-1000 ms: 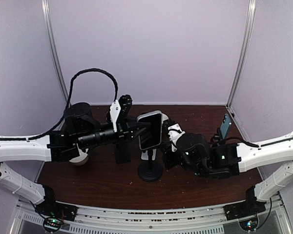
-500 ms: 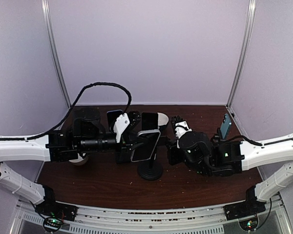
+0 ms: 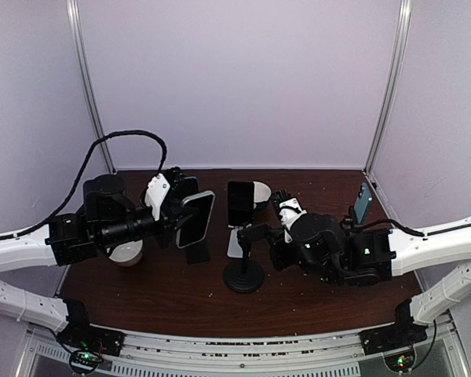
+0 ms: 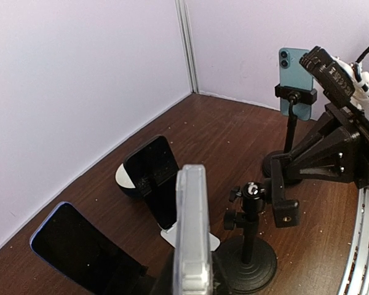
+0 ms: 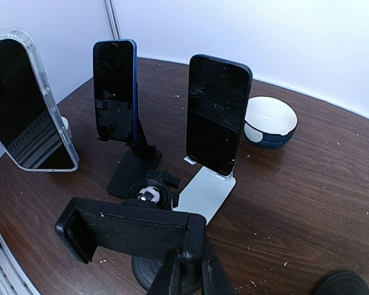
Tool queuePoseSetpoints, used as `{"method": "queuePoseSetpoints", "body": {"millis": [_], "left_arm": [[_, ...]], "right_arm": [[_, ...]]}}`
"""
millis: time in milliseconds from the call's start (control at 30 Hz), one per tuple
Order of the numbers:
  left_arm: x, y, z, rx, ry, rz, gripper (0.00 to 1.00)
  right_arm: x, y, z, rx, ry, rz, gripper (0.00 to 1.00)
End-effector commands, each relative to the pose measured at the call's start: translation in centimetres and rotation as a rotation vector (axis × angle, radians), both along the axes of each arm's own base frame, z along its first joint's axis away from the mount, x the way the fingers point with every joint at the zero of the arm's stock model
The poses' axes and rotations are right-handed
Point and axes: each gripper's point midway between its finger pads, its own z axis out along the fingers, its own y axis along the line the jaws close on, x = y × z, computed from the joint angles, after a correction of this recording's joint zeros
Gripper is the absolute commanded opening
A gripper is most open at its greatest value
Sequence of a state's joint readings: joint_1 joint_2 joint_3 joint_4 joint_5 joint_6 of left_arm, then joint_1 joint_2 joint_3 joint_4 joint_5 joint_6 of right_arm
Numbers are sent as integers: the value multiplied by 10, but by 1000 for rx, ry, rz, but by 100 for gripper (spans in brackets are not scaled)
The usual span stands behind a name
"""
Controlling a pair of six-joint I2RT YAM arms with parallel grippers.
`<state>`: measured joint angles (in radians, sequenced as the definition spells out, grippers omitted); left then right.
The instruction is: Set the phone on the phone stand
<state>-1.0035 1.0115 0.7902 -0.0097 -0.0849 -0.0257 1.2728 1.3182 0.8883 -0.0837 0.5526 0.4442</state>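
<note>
My left gripper (image 3: pixel 184 224) is shut on a phone in a clear case (image 3: pixel 195 218) and holds it upright in the air, left of the phone stand. In the left wrist view the phone (image 4: pixel 192 233) is edge-on between my fingers. The stand has a round black base (image 3: pixel 243 276) and a pole with a ball head (image 4: pixel 252 190). My right gripper (image 3: pixel 263 236) is shut on the stand's black clamp (image 5: pixel 132 230), held just above and beside the ball head (image 5: pixel 149 195). The clamp is empty and is joined to the ball head.
A black phone on a white stand (image 3: pixel 239 204) and a white-and-blue bowl (image 3: pixel 259 192) are behind the stand. A blue phone on a black stand (image 5: pixel 115 89) is at the left. A teal phone on a clamp stand (image 3: pixel 363 203) is back right. A white cup (image 3: pixel 125 253) sits under my left arm.
My left gripper has pulled the phone away from the stand's clamp, tilting it and carrying it to the left. My right gripper stays on the clamp, now empty.
</note>
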Motion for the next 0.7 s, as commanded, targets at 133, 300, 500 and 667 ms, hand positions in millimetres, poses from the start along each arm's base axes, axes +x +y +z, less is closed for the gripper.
{"method": "queuePoseSetpoints", "body": {"millis": [133, 300, 500, 667], "left_arm": [[-3, -16, 15, -126, 21, -49, 0], [-4, -20, 27, -135, -3, -69, 0], [-10, -22, 32, -132, -25, -109, 0], [-15, -15, 57, -126, -99, -125, 0]], "right_arm": [[-7, 10, 5, 42, -3, 74, 0], [-10, 14, 2, 34, 12, 102, 14], [-14, 14, 17, 48, -6, 136, 42], [-19, 4, 38, 4, -51, 230, 78]]}}
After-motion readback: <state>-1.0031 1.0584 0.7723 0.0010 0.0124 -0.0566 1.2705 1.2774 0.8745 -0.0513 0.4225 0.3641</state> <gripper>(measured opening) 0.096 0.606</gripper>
